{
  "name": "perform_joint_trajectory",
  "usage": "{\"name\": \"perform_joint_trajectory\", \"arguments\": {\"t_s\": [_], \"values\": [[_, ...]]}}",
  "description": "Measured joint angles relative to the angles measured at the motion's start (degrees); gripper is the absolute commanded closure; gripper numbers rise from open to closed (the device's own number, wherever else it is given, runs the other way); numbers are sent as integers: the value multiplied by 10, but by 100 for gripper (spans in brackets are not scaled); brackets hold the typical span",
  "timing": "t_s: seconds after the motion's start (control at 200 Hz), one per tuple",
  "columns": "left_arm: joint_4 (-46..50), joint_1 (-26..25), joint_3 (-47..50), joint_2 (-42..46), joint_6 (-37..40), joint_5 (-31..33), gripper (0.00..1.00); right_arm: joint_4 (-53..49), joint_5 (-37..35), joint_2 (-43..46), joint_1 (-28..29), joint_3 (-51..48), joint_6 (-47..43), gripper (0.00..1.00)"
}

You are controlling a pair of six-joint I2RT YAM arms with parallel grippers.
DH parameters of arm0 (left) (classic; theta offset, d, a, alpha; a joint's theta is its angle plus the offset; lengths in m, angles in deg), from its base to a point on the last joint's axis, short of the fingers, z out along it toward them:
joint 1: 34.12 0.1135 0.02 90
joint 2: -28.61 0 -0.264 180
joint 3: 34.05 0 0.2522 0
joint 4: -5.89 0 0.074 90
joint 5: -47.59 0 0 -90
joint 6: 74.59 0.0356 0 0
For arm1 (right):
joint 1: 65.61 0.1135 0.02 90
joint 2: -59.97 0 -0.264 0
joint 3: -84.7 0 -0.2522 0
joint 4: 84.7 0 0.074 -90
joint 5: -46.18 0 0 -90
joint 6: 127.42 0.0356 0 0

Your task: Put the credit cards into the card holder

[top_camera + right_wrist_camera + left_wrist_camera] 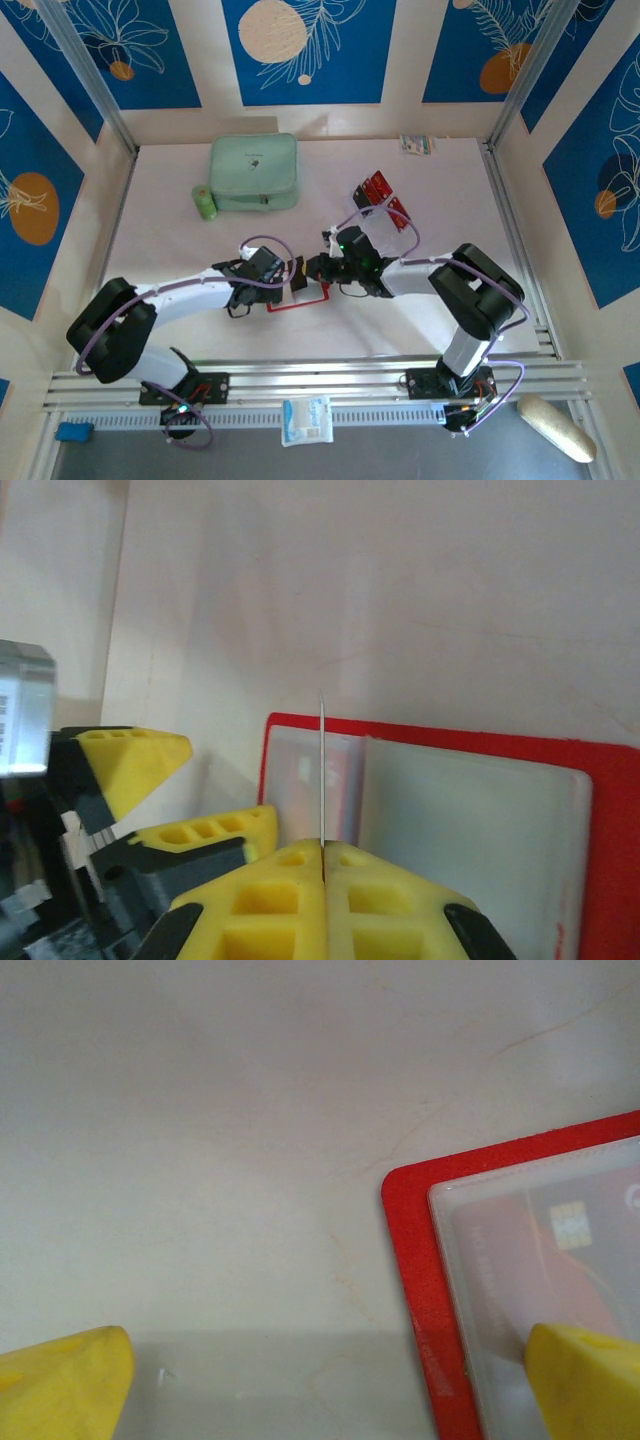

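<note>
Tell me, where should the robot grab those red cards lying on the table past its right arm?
Probably by one edge, coming straight down from above. The credit cards lie flat and thin on the table, so only an edge gives something to pinch, like the card the right gripper holds.

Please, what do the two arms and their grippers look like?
The left arm and right arm have white links, bulky black joints and lilac cables looping alongside. A green light glows near the right wrist. The fingers are yellow, wedge-shaped, with rectangular pockets, on black mounts.
</note>
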Motion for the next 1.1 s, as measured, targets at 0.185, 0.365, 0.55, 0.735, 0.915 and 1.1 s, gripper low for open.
{"name": "perform_joint_trajectory", "arguments": {"t_s": [0.185, 0.365, 0.55, 0.735, 0.915, 1.1], "values": [[0, 0, 1, 0, 0, 0, 0, 31, -9, -11, 2, -18, 12, 100], [-2, 0, 2, 1, -4, 0, 0, 61, -13, -25, 2, -25, 25, 100], [-2, 0, 3, 1, -6, 0, 0, 89, -12, -32, 2, -36, 39, 100], [-2, 0, 5, 4, -9, 2, 0, 111, -12, -34, 2, -46, 52, 100], [-2, 0, 6, 4, -9, 4, 0, 139, -10, -44, 2, -57, 68, 100], [-2, 0, 6, 4, -9, 4, 0, 168, -5, -48, 0, -70, 85, 100]]}}
